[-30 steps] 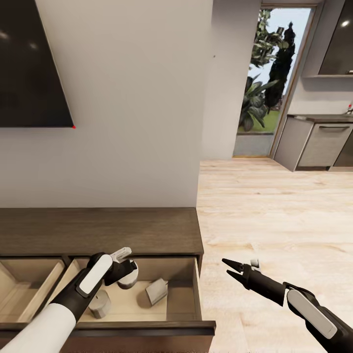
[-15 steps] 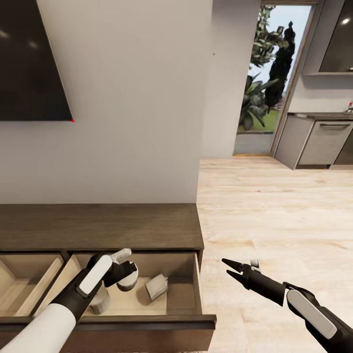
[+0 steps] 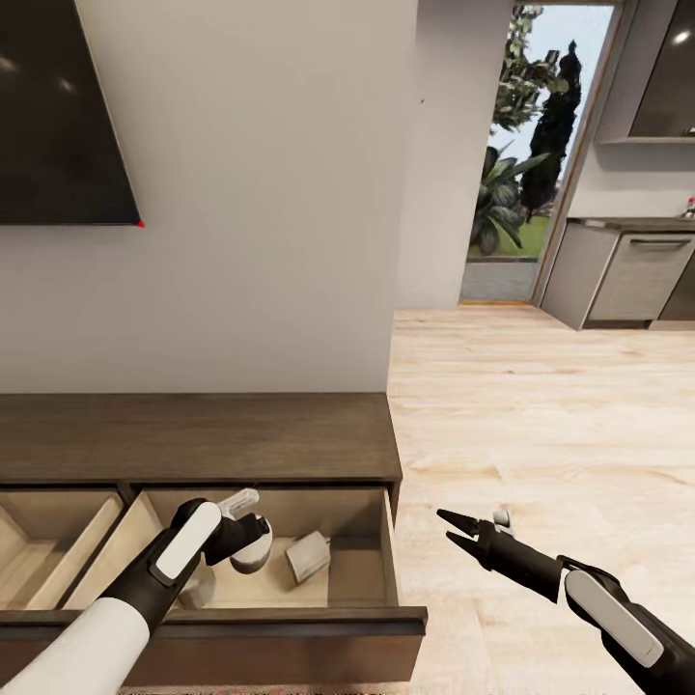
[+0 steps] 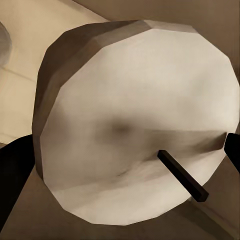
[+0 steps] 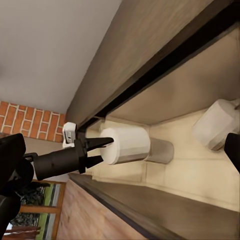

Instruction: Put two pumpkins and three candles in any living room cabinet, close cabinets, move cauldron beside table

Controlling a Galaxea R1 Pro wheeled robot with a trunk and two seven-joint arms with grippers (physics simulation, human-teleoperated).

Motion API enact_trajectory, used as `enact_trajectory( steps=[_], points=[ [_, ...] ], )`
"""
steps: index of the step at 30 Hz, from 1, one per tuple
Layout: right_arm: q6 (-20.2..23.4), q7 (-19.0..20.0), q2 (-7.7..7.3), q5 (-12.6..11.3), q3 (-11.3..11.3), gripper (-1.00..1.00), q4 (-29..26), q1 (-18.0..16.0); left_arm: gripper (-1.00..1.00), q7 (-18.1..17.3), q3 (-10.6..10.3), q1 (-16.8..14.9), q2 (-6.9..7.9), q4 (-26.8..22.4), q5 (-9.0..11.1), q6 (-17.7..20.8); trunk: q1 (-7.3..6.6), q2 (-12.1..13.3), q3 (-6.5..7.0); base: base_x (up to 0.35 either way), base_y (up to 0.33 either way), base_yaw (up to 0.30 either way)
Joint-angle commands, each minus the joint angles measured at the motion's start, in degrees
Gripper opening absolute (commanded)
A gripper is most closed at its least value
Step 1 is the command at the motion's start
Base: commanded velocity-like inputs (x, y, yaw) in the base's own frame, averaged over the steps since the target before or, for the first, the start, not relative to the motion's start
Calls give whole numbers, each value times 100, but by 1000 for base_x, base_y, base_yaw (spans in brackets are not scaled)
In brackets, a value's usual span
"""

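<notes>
My left gripper (image 3: 253, 529) holds a candle (image 3: 253, 550) by its sides, fingers clamped on it, low inside the open drawer (image 3: 372, 569) of the dark wood cabinet (image 3: 241, 434). My left wrist camera looks straight at the candle's flat pale top, its dark wick (image 4: 182, 175) sticking out. I judge it is held this low so that letting go will set it down upright rather than drop it.

Two more candles are already in the drawer: one (image 3: 198, 587) standing just beside my forearm, one (image 3: 308, 556) tipped on its side near the middle.

My right gripper (image 3: 452, 533) hangs over the wood floor (image 3: 541, 415) beside the cabinet, fingers slightly parted and empty, kept out of the drawer's way.

Another drawer (image 3: 48, 550) to the left also stands open. Both need closing later.
</notes>
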Motion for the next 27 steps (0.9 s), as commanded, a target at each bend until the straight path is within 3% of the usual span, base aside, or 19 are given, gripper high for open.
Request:
enact_trajectory(
  steps=[1,16,27],
  points=[
    [23,0,-6,-52,16,100,1,-6,-100,60,-24,-5,7,-9,59,-8,21,-44,-24,0,0,0],
    [23,-4,-3,-57,14,100,10,-6,-100,73,-35,-5,2,-43,67,-8,351,-646,-293,0,0,0],
    [23,-9,1,-52,13,100,19,-6,-100,74,-40,-5,7,-71,67,-8,379,-661,-537,0,0,0]
  ],
)
